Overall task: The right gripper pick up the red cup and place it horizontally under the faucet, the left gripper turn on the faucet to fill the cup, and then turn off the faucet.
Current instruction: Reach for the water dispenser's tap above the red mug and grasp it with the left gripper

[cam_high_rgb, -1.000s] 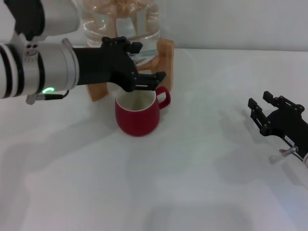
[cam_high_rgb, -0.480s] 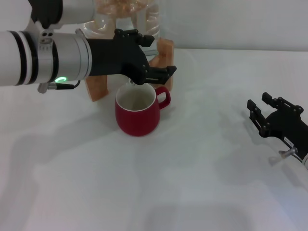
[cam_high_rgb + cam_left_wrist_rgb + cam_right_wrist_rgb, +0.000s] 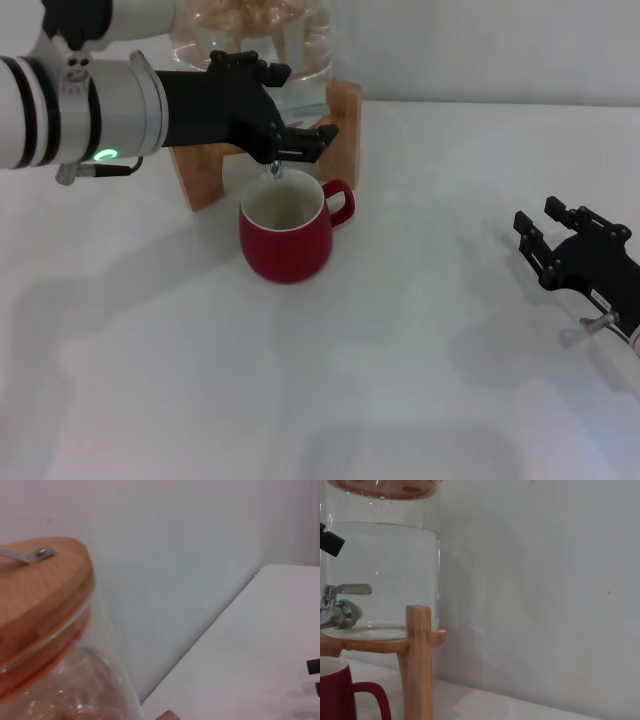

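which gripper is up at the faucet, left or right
The left gripper, reaching over the red cup at the faucet; the right gripper sits far off on the table.

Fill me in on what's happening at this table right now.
The rounded glossy red ceramic cup stands upright on the white table, its mouth under the small chrome faucet of the clear water jug on its wooden stand. The left gripper, a black claw, is up at the faucet. The right gripper sits off on the right, open and holding nothing.
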